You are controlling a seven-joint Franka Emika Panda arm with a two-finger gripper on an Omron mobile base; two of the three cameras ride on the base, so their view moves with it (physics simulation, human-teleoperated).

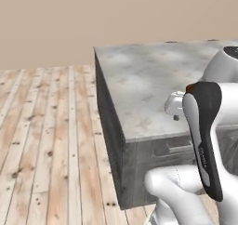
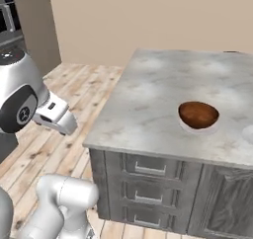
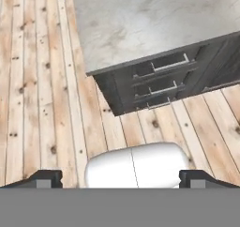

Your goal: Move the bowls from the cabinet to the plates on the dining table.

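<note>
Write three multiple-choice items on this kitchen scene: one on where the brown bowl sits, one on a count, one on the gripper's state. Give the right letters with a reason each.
1. Where is the brown bowl?
A. On the wooden floor
B. On a plate on the table top
C. In an open drawer

2. How many drawer handles are stacked on the table's base below the top's near corner?
A. Three
B. One
C. Six

3. How does the gripper stand?
A. Shut on a bowl
B. Shut on a plate
C. Open and holding nothing

Answers:
1. B: in the right base view the bowl rests on a pale plate whose rim shows under it, on the marble table.
2. A: three silver handles sit one above another in the hand view.
3. C: its two dark tips stand far apart with the robot's own white arm showing between them.
</note>
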